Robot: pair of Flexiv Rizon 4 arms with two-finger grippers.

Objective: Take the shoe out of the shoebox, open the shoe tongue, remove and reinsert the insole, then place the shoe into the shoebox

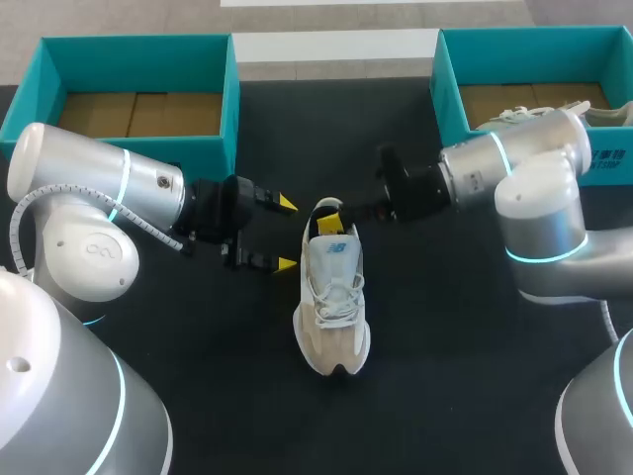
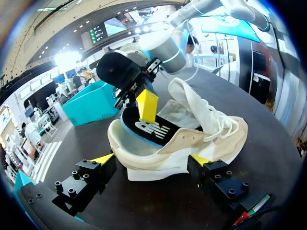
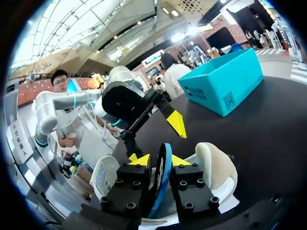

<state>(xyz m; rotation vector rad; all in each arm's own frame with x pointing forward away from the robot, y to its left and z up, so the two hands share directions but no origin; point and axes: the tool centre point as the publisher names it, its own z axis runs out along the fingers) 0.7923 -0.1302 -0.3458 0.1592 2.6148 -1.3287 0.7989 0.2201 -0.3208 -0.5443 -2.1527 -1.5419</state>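
A beige and white shoe (image 1: 333,297) lies upright mid-table, heel toward the boxes; it also shows as the shoe (image 2: 201,139) and the shoe (image 3: 216,167). Its white tongue (image 2: 189,96) is lifted. A dark insole (image 2: 148,129) with a blue edge sticks up out of the heel opening. My right gripper (image 1: 333,213) is at the heel. In its wrist view the insole (image 3: 160,187) stands between the fingers of the right gripper (image 3: 162,160), which are slightly apart. My left gripper (image 1: 287,234) is open just left of the heel, and in its own view the left gripper (image 2: 152,159) faces the shoe's side.
A teal shoebox (image 1: 213,148) stands at the back left, its brown floor showing. A second teal box (image 1: 450,94) at the back right holds a pale shoe (image 1: 519,116), partly hidden by my right arm. The black tabletop (image 1: 445,376) stretches in front of the shoe.
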